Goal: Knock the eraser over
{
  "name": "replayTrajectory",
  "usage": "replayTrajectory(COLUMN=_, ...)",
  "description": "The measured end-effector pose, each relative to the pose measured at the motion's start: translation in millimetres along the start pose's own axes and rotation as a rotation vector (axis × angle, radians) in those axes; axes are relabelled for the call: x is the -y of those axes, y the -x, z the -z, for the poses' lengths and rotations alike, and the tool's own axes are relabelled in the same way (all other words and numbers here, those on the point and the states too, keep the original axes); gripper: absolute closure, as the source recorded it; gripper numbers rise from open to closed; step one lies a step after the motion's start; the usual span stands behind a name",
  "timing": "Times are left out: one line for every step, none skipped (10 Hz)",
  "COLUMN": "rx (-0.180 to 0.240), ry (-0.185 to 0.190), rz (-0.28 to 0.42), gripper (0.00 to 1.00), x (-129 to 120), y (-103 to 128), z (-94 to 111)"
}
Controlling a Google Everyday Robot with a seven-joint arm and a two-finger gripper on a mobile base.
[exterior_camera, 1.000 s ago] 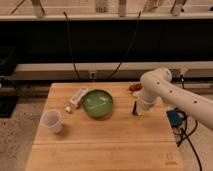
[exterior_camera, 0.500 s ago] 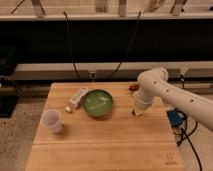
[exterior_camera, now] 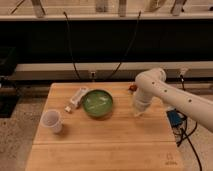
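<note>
My white arm reaches in from the right over the wooden table (exterior_camera: pixel 100 145). The gripper (exterior_camera: pixel 136 111) hangs down well above the tabletop, just right of the green bowl (exterior_camera: pixel 98 103). The eraser does not show. The gripper's lower end hides whatever stands behind it.
A long white rectangular object (exterior_camera: pixel 78 96) lies left of the bowl. A white cup (exterior_camera: pixel 51 121) stands near the table's left edge. A reddish-brown oval thing (exterior_camera: pixel 132 87) sits at the back edge behind my arm. A blue object (exterior_camera: pixel 173 118) and cables hang off the table's right side.
My arm has shifted slightly left and the gripper has stayed at about the same height above the tabletop. The bowl, cup and white object have not moved.
</note>
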Motion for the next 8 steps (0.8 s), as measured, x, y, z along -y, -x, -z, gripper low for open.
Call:
replayTrajectory(rx=-0.007, ry=-0.001, rz=-0.003, gripper=0.9, x=0.9, y=-0.9, z=0.8)
replayTrajectory(rx=-0.024, ry=-0.005, rz=-0.007, gripper=0.9, x=3.6, y=-6.4, z=2.5)
replayTrajectory(rx=-0.042, ry=-0.015, rz=-0.015, gripper=0.96, x=10.5, y=-15.2, z=5.8)
replayTrajectory(rx=-0.052, ry=-0.024, rz=-0.022, gripper=0.99, x=16.2, y=-22.4, z=8.4)
replayTrajectory(rx=-0.061, ry=-0.033, rz=-0.026, gripper=1.0, x=20.9, y=-29.8, z=10.9)
replayTrajectory(rx=-0.065, ry=-0.039, rz=-0.027, gripper=1.0, x=24.6, y=-35.4, z=12.9)
replayTrajectory(rx=-0.071, ry=-0.043, rz=-0.026, gripper=1.0, x=29.1, y=-40.6, z=14.3)
replayTrajectory(rx=-0.077, ry=-0.05, rz=-0.021, gripper=1.0, x=36.8, y=-46.9, z=16.0)
